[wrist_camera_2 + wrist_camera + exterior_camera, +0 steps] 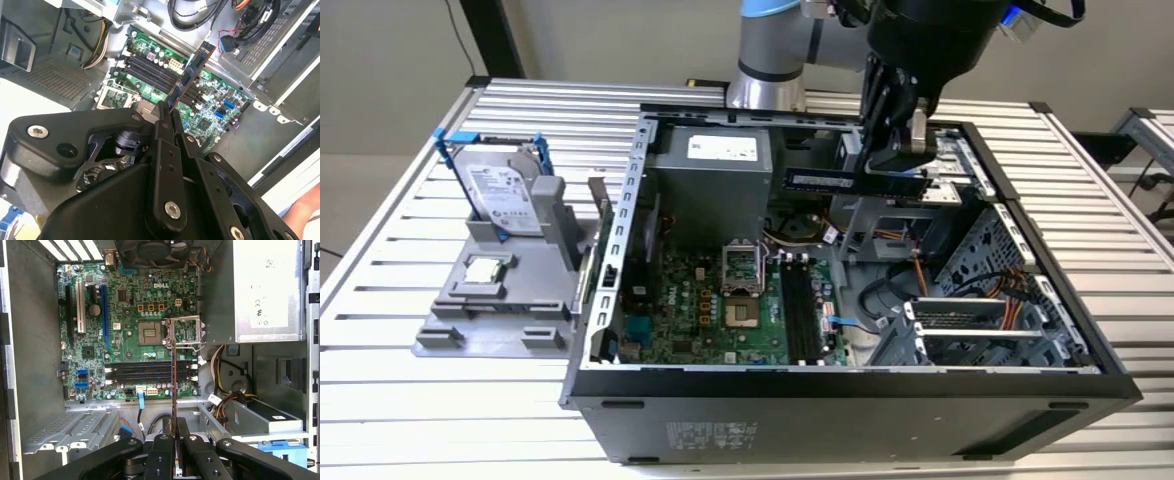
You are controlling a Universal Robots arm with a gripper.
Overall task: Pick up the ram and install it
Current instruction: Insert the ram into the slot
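claw (903, 162) clamps the middle of the ram (834, 181) above the motherboard (707, 300).

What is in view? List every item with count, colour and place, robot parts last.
ram: one, dark, held above the open case, not in a slot
case: one, black and grey, open, lying on the table
motherboard: one, green, on the case floor
memory slots: several, black, on the motherboard
power supply: one, grey, inside the case
hard drive: one, silver in a blue bracket, upright on the stand
processor chip: one, silver, on the stand
stand: one, grey, exterior view's left of the case
table: one, silver slats
gripper: one, black, shut on the ram
arm: one, grey, behind the case
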